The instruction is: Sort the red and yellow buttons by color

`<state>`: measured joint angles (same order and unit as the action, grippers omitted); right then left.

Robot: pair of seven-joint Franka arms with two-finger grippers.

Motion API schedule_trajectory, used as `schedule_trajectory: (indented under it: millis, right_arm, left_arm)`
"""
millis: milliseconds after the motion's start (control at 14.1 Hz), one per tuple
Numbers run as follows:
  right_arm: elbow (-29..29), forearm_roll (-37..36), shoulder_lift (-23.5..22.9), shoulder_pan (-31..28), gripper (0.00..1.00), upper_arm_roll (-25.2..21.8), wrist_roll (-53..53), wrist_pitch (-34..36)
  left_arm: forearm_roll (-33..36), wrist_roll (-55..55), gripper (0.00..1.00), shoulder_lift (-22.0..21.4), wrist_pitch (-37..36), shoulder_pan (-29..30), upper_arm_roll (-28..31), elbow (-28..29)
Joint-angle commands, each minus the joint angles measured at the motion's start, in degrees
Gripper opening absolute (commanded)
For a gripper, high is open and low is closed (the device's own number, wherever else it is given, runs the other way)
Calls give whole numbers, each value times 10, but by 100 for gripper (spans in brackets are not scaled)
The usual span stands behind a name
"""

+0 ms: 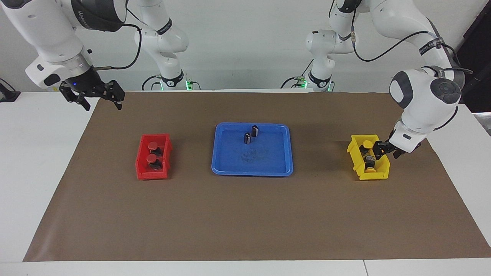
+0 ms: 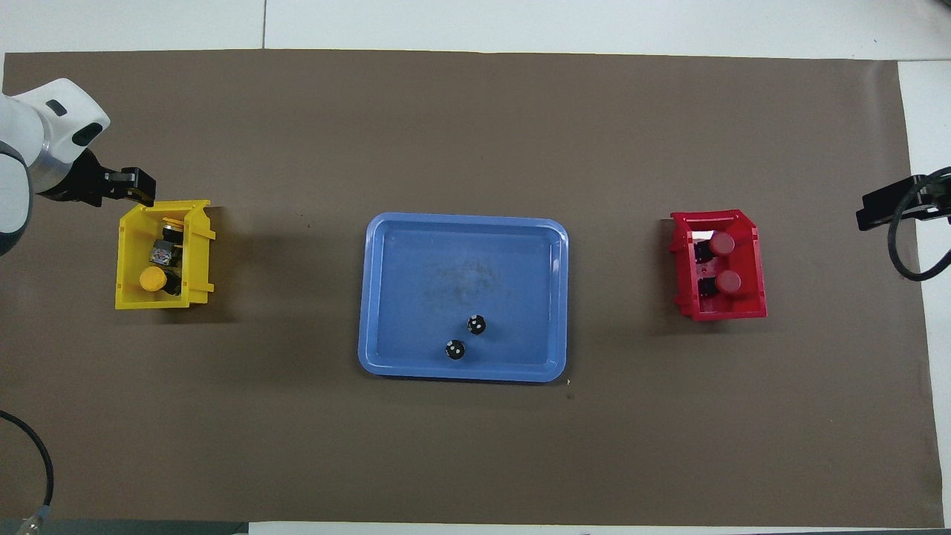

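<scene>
Two red buttons (image 1: 153,146) (image 2: 721,243) sit in the red bin (image 1: 142,155) (image 2: 752,297) toward the right arm's end of the table. Two yellow buttons are in the yellow bin (image 1: 358,161) (image 2: 128,256) toward the left arm's end. One shows its yellow cap (image 1: 367,144) (image 2: 152,279); the other (image 1: 371,170) (image 2: 171,232) lies tilted. My left gripper (image 1: 380,149) (image 2: 134,186) is raised above the yellow bin's outer rim and holds nothing that I can see. My right gripper (image 1: 101,104) (image 2: 869,217) is open and empty, raised near the mat's edge.
A blue tray (image 1: 226,161) (image 2: 386,297) lies at the middle of the brown mat, between the two bins. Two small black-and-silver cylinders (image 1: 255,130) (image 2: 476,324) stand in it, in the part nearer to the robots.
</scene>
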<state>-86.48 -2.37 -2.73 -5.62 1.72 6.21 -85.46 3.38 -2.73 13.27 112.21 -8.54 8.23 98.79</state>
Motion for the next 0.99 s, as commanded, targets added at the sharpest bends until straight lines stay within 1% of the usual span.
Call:
schedule_trajectory:
  millis: [0, 142, 283, 495, 708, 920]
  right_arm:
    - [3, -2, 0, -4, 100, 4, 4, 1]
    - [3, 18, 0, -8, 100, 2, 4, 0]
    - [3, 18, 0, -7, 100, 0, 2, -2]
    - [3, 12, 0, -6, 100, 0, 3, -2]
    - [-5, 12, 3, -6, 100, 0, 3, -7]
    - [-13, 12, 5, -7, 100, 0, 4, -13]
  left_arm:
    - [-4, -10, 100, -12, -38, -1, -1, -37]
    - [-25, -10, 100, -17, -95, -1, -1, -84]
    - [-56, -11, 100, -39, -137, -1, 2, -109]
    - [-58, -10, 100, -83, -177, -2, -1, -111]
    - [-56, -10, 100, -105, -206, -3, -1, -109]
    - [-55, -10, 100, -123, -212, -2, -1, -109]
